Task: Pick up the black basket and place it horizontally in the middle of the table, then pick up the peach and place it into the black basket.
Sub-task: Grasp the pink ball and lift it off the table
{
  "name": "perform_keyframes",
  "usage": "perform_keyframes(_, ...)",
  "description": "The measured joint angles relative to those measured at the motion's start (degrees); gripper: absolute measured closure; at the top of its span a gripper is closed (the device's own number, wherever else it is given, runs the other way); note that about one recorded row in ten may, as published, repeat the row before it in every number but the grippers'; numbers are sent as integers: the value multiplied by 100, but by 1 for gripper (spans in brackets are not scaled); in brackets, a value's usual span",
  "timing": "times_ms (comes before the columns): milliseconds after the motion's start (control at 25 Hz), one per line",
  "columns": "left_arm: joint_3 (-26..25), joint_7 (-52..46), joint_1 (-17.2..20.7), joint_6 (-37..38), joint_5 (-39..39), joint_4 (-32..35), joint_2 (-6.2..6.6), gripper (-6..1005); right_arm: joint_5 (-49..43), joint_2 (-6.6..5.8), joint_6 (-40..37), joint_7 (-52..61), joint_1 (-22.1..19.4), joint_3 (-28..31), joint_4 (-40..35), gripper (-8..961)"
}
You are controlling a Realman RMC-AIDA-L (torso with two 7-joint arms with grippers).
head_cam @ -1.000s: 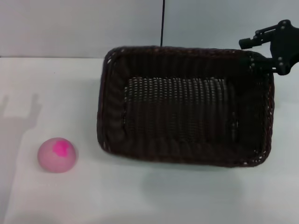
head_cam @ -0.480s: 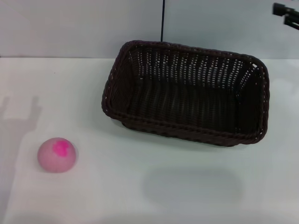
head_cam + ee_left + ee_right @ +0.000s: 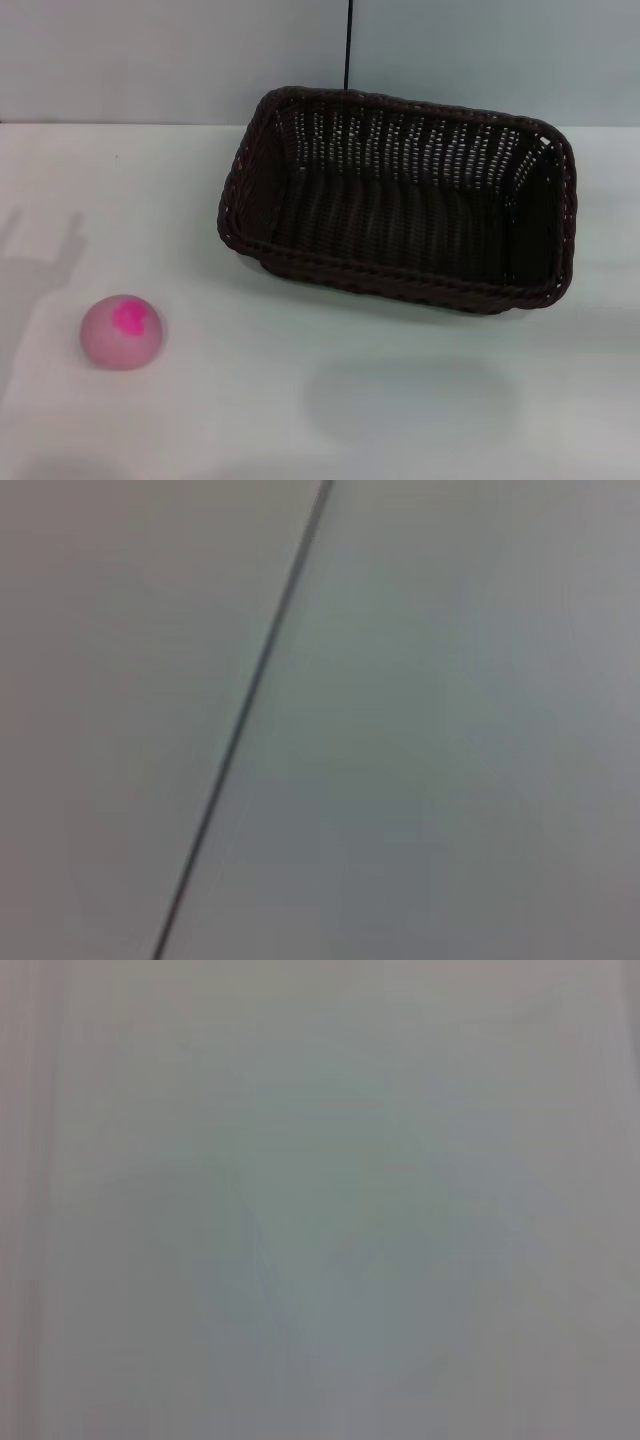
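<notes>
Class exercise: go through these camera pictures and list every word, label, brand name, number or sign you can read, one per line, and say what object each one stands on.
None: no view shows readable text.
The black basket: plain woven wicker, no label or tag showing.
The peach: only a magenta blotch, no writing.
The table: white and unmarked.
Both wrist views: blank pale surfaces, one crossed by a thin dark line, no lettering.
</notes>
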Motion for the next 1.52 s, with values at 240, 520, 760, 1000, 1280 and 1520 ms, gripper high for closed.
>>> perform_keyframes(240,676,-431,30,115,0,693,10,198,619,7,-40,-626,-438,777,1313,542)
perform_keyframes(520,2449,-1132,158,4,24,2106,84,198,632,-10,-52,-610,-571,1212,1650,542)
perform_keyframes(760,2608,-1162,249,-282,598,2427,95,199,639,-3,122,-601,-574,1344,1742,543)
perform_keyframes(1000,2594,-1390,246,-332,1602,2801,105,199,643,0,268,-598,-500,1388,1799,543)
perform_keyframes(1280,2596,-1640,210,-357,2146,2913,122,202,638,4,496,-597,-407,1378,1837,542)
perform_keyframes(1520,2601,-1616,179,-426,2183,2922,68,221,610,4,669,-622,-342,1344,1851,542)
